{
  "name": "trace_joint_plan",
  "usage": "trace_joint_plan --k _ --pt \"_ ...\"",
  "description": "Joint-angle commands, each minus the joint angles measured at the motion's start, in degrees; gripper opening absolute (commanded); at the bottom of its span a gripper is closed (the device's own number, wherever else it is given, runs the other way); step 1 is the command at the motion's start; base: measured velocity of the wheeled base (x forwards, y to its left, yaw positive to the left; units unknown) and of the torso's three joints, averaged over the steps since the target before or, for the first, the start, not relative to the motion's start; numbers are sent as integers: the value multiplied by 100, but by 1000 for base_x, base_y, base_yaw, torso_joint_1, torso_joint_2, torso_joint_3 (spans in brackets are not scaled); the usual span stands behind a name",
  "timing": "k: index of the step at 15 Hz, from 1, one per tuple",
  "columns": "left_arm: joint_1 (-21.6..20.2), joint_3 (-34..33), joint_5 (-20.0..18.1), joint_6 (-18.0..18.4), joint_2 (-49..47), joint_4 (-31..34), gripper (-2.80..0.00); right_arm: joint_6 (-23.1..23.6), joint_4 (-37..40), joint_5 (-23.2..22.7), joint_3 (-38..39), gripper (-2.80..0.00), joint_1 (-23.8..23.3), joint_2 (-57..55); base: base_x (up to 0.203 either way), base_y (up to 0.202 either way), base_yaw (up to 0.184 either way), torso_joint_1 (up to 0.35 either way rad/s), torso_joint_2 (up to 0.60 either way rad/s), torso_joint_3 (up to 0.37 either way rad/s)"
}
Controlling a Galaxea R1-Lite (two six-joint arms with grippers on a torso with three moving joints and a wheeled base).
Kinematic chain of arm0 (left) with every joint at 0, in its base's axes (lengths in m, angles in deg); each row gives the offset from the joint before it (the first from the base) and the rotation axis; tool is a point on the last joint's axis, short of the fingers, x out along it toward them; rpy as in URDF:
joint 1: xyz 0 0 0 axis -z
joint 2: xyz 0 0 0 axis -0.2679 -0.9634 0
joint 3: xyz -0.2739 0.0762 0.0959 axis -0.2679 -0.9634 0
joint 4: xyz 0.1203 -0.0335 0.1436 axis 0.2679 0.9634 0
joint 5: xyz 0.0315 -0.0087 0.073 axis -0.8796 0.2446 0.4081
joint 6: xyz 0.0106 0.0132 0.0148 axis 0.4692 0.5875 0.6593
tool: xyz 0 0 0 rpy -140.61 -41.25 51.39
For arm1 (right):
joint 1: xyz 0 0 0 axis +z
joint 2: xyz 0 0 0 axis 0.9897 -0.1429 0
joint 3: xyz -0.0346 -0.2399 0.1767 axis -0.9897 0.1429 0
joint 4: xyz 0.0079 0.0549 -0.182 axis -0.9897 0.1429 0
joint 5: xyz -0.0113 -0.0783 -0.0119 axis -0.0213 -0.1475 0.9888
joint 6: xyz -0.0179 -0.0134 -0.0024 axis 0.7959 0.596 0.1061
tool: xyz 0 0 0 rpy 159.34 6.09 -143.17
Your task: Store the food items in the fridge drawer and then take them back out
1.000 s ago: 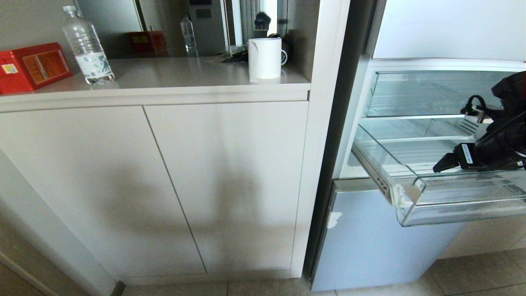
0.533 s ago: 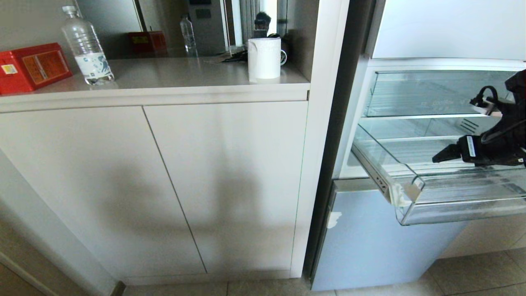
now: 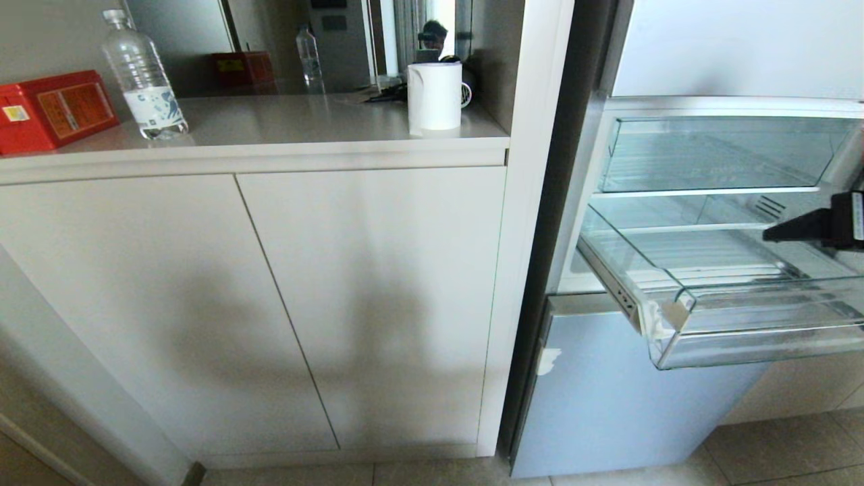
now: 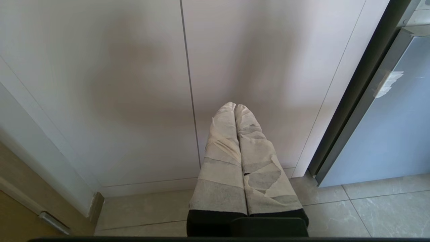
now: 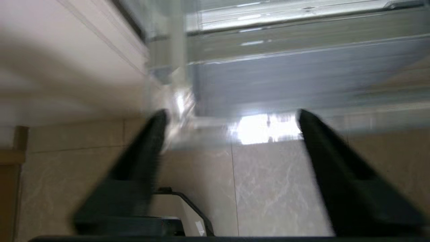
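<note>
The food items are out of view in every picture. The fridge drawer (image 3: 682, 317), clear plastic with a pale strip along its left side, stands pulled out of the open fridge and looks empty where it shows. Only one black finger (image 3: 810, 226) of my right gripper shows in the head view, at the right edge above the drawer. In the right wrist view the right gripper (image 5: 231, 114) is open with nothing between its fingers, above the drawer's front (image 5: 268, 57) and the floor. My left gripper (image 4: 235, 107) is shut, its taped fingers pressed together low before the cabinet doors.
A second clear drawer (image 3: 709, 155) sits higher in the fridge. Below the pulled-out drawer is a pale blue fridge door (image 3: 607, 405). On the counter (image 3: 270, 128) to the left stand a red box (image 3: 54, 108), a water bottle (image 3: 143, 77) and a white mug (image 3: 435, 94).
My right arm has risen and drawn back to the right, out of the drawer; most of it has left the head view. The left arm and the drawer have not moved.
</note>
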State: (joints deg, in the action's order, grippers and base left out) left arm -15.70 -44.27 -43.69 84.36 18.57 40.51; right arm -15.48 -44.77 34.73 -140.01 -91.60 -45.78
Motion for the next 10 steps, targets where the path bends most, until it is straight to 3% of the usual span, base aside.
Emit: trace_joint_plan --k 1,6,10 --pt "-2 0 1 0 -1 -4 -280 -3 2 -31 842 -280 -7 1586 0 0 0 0 0 0" --pt "-2 0 1 0 -1 1 -280 50 -764 -122 3682 -280 -8 4540 0 0 0 0 0 0" --pt "-2 0 1 0 -7 2 -280 42 -2463 -355 5767 -280 -7 6211 0 0 0 0 0 0"
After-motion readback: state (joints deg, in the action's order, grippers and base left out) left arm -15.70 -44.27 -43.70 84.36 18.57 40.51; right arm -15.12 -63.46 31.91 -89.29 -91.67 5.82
